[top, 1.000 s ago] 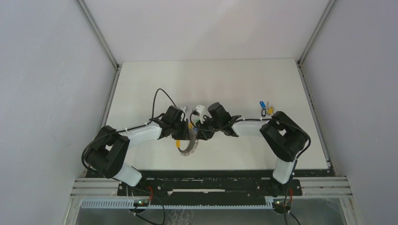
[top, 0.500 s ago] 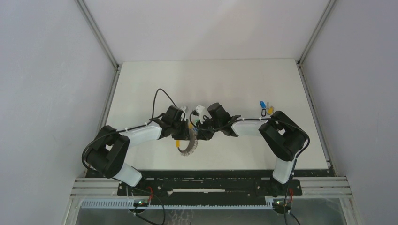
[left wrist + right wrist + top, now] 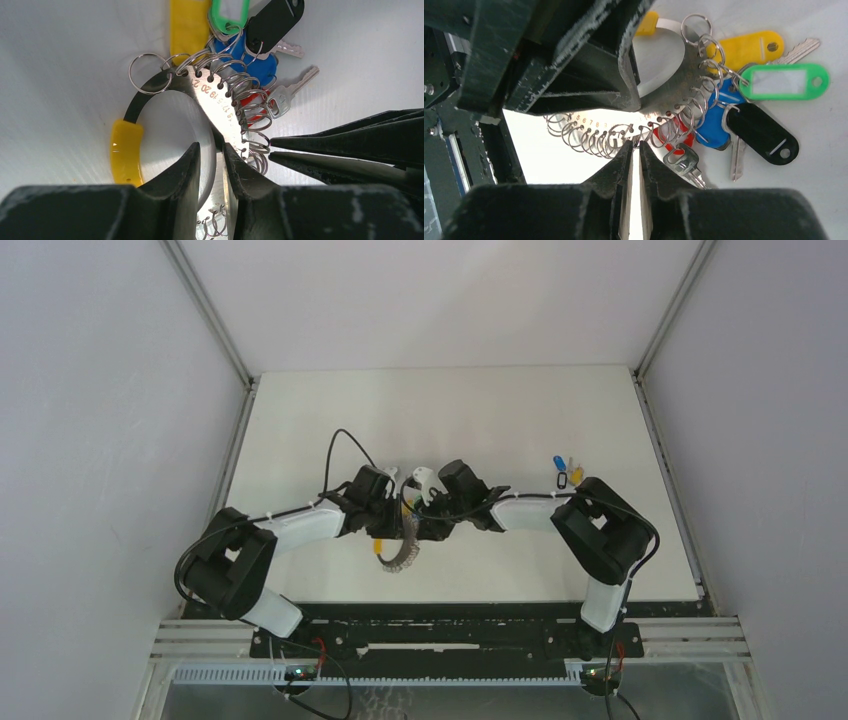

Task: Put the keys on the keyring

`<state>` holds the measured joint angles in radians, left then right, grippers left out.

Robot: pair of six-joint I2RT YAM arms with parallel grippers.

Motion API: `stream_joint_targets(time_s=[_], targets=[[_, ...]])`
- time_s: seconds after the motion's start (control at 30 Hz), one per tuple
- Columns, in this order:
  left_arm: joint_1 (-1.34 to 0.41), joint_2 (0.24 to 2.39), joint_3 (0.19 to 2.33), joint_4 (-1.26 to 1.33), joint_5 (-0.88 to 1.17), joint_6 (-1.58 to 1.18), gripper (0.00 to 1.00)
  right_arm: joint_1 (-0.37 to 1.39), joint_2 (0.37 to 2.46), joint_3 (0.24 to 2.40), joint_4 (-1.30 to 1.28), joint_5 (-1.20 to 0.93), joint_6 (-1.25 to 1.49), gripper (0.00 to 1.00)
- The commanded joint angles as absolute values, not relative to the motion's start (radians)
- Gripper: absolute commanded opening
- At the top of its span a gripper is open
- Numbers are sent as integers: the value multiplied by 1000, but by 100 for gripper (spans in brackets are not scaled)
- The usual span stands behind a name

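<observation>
Looking through the left wrist camera, I see the left gripper [image 3: 212,147] clamped on the keyring [image 3: 220,100], one finger on each face of its curved, numbered metal plate. That plate carries a row of small wire rings along its outer edge, and a yellow section [image 3: 125,157] sits on the dark loop on the far side from them. A bunch of tagged keys [image 3: 260,55] hangs from the upper rings, with green, black, blue, red and yellow heads fanned out on the white table [image 3: 480,420]. From the right wrist camera, the right gripper [image 3: 635,145] has its fingers almost together, only a thin slit between them, with the tips right at the row of small rings below the plate; I cannot tell whether a ring is pinched between them. On the overhead view both arms meet near the middle of the table, and the loose keys [image 3: 566,472] lie well apart, beside the right arm's elbow.
</observation>
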<state>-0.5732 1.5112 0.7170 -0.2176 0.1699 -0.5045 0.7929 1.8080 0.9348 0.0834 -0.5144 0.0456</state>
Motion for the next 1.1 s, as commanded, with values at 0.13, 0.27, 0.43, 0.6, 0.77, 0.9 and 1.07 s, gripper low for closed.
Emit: stream_joint_targets(time_s=[0.13, 0.27, 0.43, 0.6, 0.77, 0.9, 1.07], targets=[[-568, 1508, 715, -191, 198, -502, 27, 807, 1757, 988, 100, -522, 92, 11], [-568, 1507, 708, -181, 200, -510, 27, 807, 1766, 996, 91, -526, 109, 12], [-568, 1482, 686, -169, 186, -521, 27, 802, 1754, 995, 50, -471, 115, 12], [-561, 1478, 669, -159, 185, -531, 26, 790, 1748, 983, 36, -449, 118, 13], [-557, 1481, 662, -152, 192, -535, 26, 780, 1759, 971, 49, -451, 151, 13], [-557, 1484, 663, -152, 194, -535, 26, 776, 1780, 970, 74, -455, 183, 13], [-557, 1490, 664, -152, 199, -535, 26, 772, 1807, 970, 101, -470, 208, 13]])
